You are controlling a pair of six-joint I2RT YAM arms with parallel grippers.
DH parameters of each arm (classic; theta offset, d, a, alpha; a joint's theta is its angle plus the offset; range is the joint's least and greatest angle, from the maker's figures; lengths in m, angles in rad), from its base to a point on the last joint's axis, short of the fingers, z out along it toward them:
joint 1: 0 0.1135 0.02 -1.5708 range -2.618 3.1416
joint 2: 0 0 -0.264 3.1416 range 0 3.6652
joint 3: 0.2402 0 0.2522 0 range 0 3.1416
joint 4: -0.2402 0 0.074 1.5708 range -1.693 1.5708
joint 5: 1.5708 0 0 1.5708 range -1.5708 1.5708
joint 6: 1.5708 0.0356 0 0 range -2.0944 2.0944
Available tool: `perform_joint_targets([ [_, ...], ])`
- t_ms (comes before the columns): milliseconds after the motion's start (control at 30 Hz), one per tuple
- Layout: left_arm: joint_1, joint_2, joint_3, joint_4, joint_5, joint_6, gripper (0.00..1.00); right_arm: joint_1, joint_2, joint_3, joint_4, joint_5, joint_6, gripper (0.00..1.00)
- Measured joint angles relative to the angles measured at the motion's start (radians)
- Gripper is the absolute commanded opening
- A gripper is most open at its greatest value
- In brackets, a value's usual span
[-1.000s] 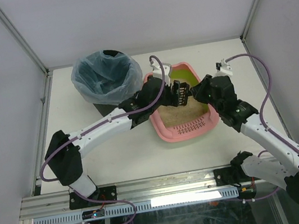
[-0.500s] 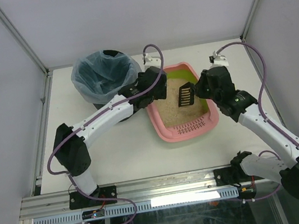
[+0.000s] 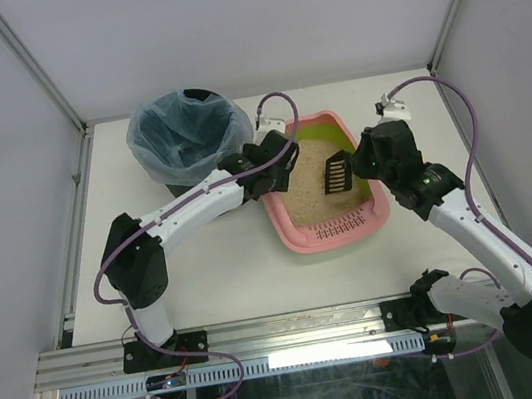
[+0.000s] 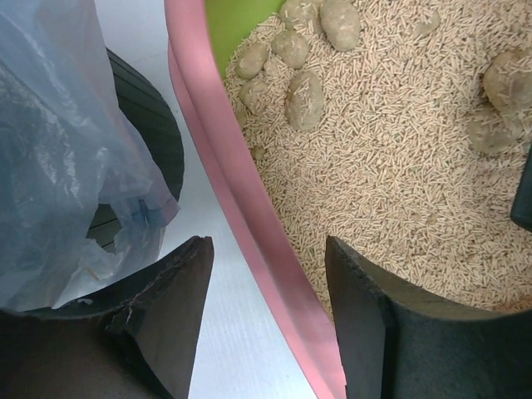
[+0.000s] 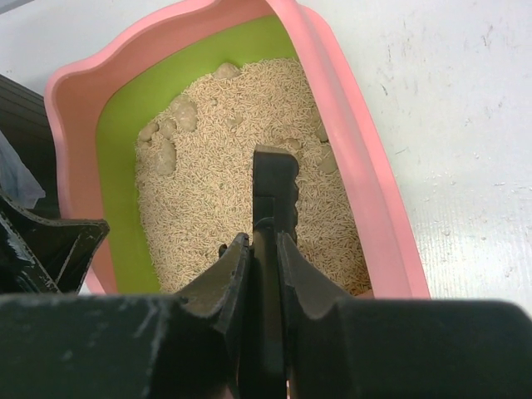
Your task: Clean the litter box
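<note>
A pink litter box (image 3: 331, 237) with a lime-green inner rim lies on the white worktop (image 3: 216, 268) between the two claws. Its long axis runs roughly straight away from the arm bases, with the slotted ledge at the near end. The left claw (image 4: 266, 249) has its jaws apart, straddling the box's left wall without pinching it: one finger is over the tan litter (image 4: 399, 183) near some clumps (image 4: 305, 87), the other is outside, and the bag-lined black bin (image 3: 185, 136) is just beyond it. The right claw (image 5: 264, 237) is clamped on the handle of a black slotted scoop (image 5: 274, 179), which points ahead of it over the litter.
</note>
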Motion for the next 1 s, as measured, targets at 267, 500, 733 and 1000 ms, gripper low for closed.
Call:
perform_joint_targets([
  [267, -0.004, 0.041, -0.014, 0.025, -0.01, 0.01, 0.34, 0.0, 0.002, 0.008, -0.018, 0.01, -0.027, 0.0],
  [500, -0.004, 0.029, -0.042, 0.054, -0.025, 0.01, 0.28, 0.0, 0.093, 0.112, -0.061, 0.007, -0.084, 0.0],
  [733, 0.006, 0.006, -0.08, 0.093, -0.027, 0.011, 0.28, 0.016, 0.205, 0.214, -0.129, 0.03, -0.133, 0.0],
  [1000, 0.028, -0.021, -0.111, 0.119, 0.018, 0.035, 0.51, 0.092, 0.36, 0.361, -0.222, 0.159, -0.185, 0.0],
])
